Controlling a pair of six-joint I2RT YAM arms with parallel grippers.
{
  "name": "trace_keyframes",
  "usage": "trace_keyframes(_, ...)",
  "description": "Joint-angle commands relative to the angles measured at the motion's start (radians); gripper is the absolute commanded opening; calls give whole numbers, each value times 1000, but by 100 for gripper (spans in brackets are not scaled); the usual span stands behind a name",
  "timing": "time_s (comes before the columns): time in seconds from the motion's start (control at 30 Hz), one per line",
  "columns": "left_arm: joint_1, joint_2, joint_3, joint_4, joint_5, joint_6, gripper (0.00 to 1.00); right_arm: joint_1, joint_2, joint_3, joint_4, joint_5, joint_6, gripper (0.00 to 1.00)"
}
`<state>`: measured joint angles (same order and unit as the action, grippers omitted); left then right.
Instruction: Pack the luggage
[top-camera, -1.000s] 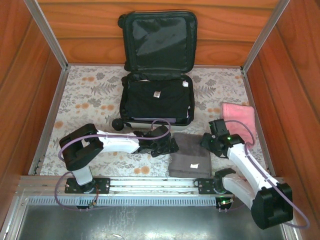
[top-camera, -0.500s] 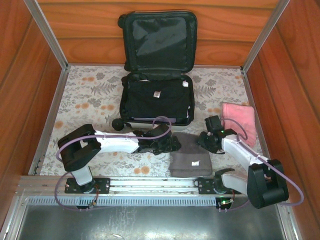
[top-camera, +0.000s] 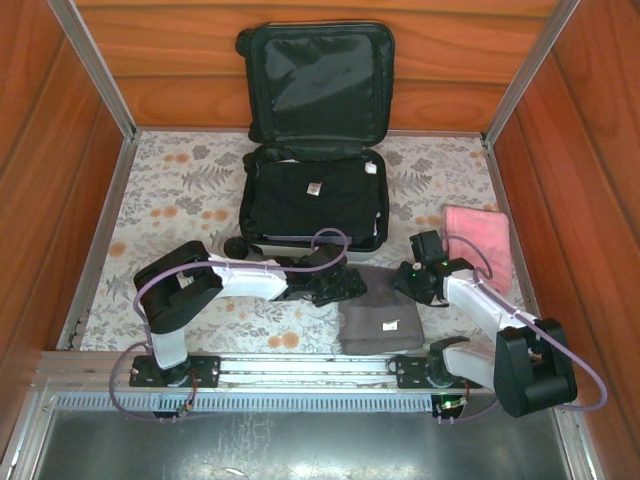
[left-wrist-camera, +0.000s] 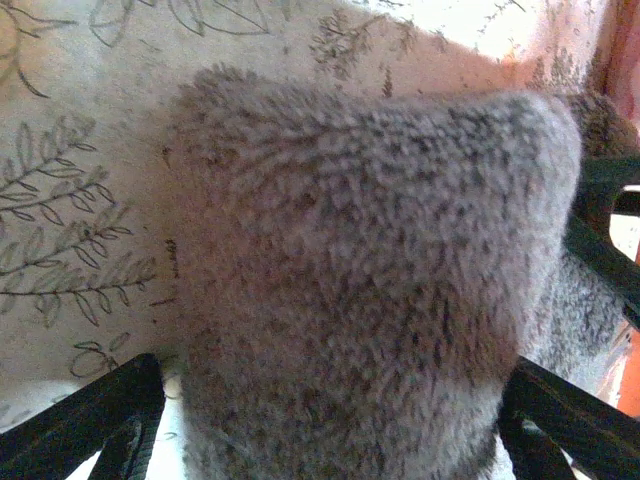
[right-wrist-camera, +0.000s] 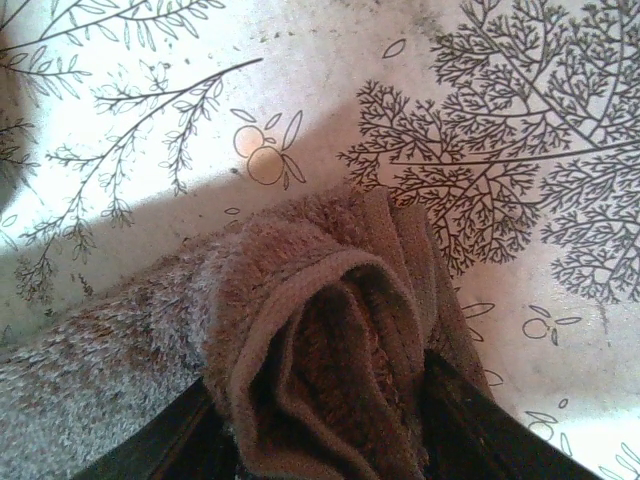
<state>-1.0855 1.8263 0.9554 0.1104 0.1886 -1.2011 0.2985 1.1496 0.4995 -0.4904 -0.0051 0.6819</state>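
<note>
The left gripper (left-wrist-camera: 335, 420) stands wide open astride the grey towel (top-camera: 380, 315), holding nothing. The right gripper (right-wrist-camera: 315, 435) pinches its bunched corner. Advised: secure both ends, lift level, and clear the rim of the luggage (top-camera: 318, 85), which lies open just beyond. The towel tag (top-camera: 392, 323) is unreadable.

Reddish wood walls (top-camera: 40, 200) line the top, left and right; a floral-print counter (top-camera: 170, 200) fills the centre, evenly lit.

I count one luggage (top-camera: 315, 80); one black garment (top-camera: 290, 200); one grey towel (top-camera: 380, 322); one pink towel (top-camera: 480, 240); my left gripper (top-camera: 350, 285) and right gripper (top-camera: 410, 282), two.
</note>
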Motion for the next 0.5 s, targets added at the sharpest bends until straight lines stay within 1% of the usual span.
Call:
trace_keyframes(0.0,21,10,-15,42,0,-52,88,-6,-12,-31,-15,-52,-11,46)
trace_keyframes(0.17,38,34,-34,97,2,-115,86,-3,-4,-29,-14,-67,-17,45)
trace_keyframes(0.3,33,53,-18,131,25,-132,83,3,19,-16,-16,-78,-20,45)
trace_keyframes(0.47,35,72,-29,179,32,-171,68,43,24,-13,-12,-68,1,43)
